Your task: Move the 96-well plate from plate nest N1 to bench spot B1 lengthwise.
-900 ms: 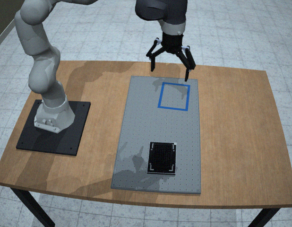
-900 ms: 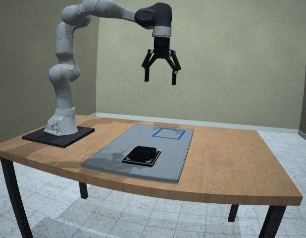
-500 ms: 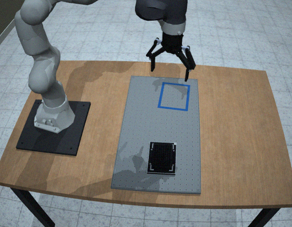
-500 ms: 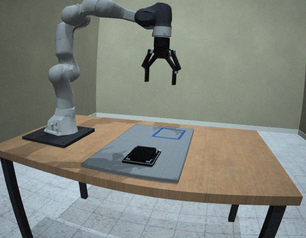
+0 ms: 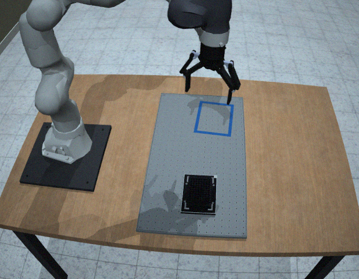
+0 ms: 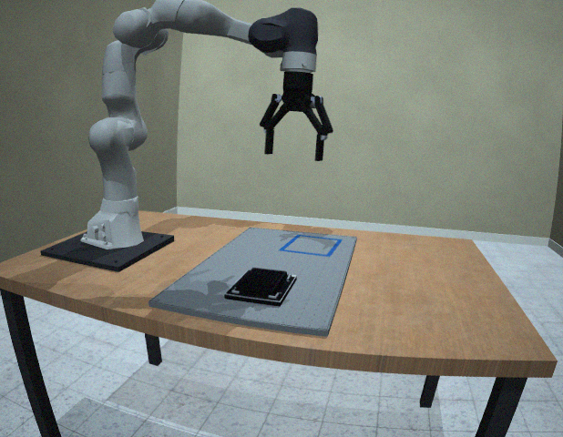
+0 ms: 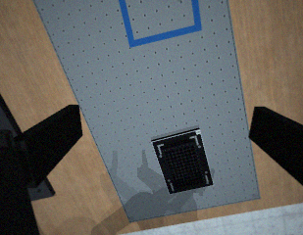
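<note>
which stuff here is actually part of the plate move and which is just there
Part of the job:
- black well plate
- nest with white corner marks under it
- blue taped outline
- gripper, open and holding nothing, high above the table

Just there:
- grey perforated board
- wooden table
- black base plate under the arm

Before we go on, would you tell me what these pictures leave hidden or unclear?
- Labels N1 and B1: no lettering readable in any view.
- 96-well plate: single wells too small in the top and exterior views; blurred in the wrist view.
- Where the plate ends and the plate nest begins: both black.
- Gripper: wrist view crops the open fingers at both edges.
</note>
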Motion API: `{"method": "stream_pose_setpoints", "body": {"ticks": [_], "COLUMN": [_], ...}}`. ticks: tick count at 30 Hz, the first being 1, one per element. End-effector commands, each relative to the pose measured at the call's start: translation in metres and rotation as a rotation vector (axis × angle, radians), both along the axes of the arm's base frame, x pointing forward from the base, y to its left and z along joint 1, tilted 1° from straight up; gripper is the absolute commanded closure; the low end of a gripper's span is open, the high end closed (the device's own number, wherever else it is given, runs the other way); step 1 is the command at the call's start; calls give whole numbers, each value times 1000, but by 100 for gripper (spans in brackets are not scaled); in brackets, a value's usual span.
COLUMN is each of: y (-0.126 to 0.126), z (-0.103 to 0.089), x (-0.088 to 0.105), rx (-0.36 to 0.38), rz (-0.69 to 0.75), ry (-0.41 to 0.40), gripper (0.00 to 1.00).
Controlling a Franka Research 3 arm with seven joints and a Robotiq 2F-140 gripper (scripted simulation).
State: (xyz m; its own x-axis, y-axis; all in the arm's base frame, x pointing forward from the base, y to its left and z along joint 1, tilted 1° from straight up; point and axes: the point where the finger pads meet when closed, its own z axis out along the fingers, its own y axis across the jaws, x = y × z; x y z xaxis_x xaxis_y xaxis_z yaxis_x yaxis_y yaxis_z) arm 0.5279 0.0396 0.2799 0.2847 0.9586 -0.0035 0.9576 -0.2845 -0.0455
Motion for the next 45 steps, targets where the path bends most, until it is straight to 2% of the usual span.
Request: {"method": "stream_pose_setpoints", "body": {"ticks": [1,5,7,22,24,39,41,45], "y": [-14,-27,-27,-79,-79,-128,-128,-141], "z": [-12,-26,-26,-80,-80,-135,-135,-150], "x": [2,3,3,-1,-1,-12,-12,-15], "rx": [-23,-46,-46,-109,-109,-127,-127,-121], "rz": [7,14,14,52,52,113,113,135], "ry": [9,24,24,85,85,140,140,148], "gripper": [0,0,0,0,0,0,0,0]}}
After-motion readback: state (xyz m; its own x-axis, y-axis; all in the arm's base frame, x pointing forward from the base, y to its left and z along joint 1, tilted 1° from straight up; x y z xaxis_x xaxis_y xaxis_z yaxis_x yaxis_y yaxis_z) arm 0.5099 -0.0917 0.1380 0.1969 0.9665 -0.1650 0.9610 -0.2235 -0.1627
